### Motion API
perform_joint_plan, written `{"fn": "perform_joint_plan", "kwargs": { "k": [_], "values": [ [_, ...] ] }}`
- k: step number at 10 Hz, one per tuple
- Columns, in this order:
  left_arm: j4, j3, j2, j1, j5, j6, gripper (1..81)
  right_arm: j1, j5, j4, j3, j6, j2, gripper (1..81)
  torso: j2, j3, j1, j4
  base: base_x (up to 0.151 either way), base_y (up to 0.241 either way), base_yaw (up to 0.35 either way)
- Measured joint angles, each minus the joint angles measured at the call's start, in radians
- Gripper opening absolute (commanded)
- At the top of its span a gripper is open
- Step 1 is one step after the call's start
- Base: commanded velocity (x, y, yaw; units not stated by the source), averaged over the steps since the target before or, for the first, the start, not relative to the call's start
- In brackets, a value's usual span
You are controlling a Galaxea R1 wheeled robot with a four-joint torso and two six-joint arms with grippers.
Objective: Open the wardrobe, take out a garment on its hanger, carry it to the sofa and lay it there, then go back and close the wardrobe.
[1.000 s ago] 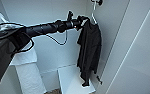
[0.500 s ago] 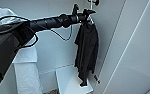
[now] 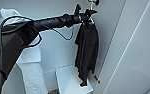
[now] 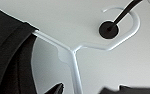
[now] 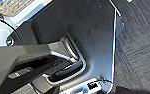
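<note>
Interior of the tall white wardrobe (image 3: 53,50): flat white back and side panels, with a white door panel (image 3: 138,50) standing open on the robot's right. At the bottom sits a white box-like shelf block (image 3: 66,80); a sliver of brownish floor (image 3: 53,91) shows in front of it.

The black left arm (image 3: 53,22) reaches from the picture's left into the upper part of the cabinet. The left end effector (image 3: 87,15) is at the neck of the thin white clothes hanger (image 4: 73,60); its fingers are spread, not pinching the hanger. The hanger's curved hook (image 4: 131,22) sits around a black round rail bracket (image 4: 108,29) on the white panel.

The black soft long-sleeved garment (image 3: 87,52) hangs from that hanger inside the wardrobe, drooping to just above the shelf block, apart from the back panel. A white garment (image 3: 28,60) hangs at the cabinet's left, partly behind the arm.

The right wrist view shows grey ribbed carpet (image 5: 138,45) and dark robot body panels (image 5: 86,32).
</note>
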Motion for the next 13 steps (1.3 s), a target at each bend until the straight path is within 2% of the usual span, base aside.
{"fn": "perform_joint_plan", "kwargs": {
  "k": [6,7,8,9,11,13],
  "values": [
    [0.086,-0.120,0.120,0.035,-0.123,0.003,81.1,-0.023,0.006,0.000,0.000,0.001,0.014,81.1,0.000,0.000,0.000,0.000,0.000,0.000,0.000],
    [0.102,-0.119,0.126,0.034,-0.137,0.003,1.0,-0.024,0.007,0.000,0.000,0.000,0.014,81.1,0.000,0.000,0.000,0.000,0.000,0.000,0.000],
    [0.093,-0.114,0.125,0.044,-0.116,-0.023,1.0,-0.024,0.008,0.000,0.000,0.000,0.015,81.1,0.000,0.000,0.000,0.000,0.000,0.000,0.000],
    [0.106,-0.106,0.120,0.051,-0.129,-0.003,1.0,-0.026,0.012,0.000,0.000,0.001,0.016,81.1,0.000,0.000,0.000,0.000,0.000,0.000,0.000],
    [0.099,-0.090,0.109,0.053,-0.116,-0.028,1.0,-0.028,0.015,0.000,0.000,0.001,0.016,81.1,0.000,0.000,0.000,0.000,0.000,0.000,0.000],
    [0.101,-0.088,0.105,0.051,-0.116,-0.018,1.0,-0.031,0.015,0.000,0.000,0.001,0.016,81.1,0.000,0.000,0.000,0.000,0.000,0.000,0.000]
  ]
}}
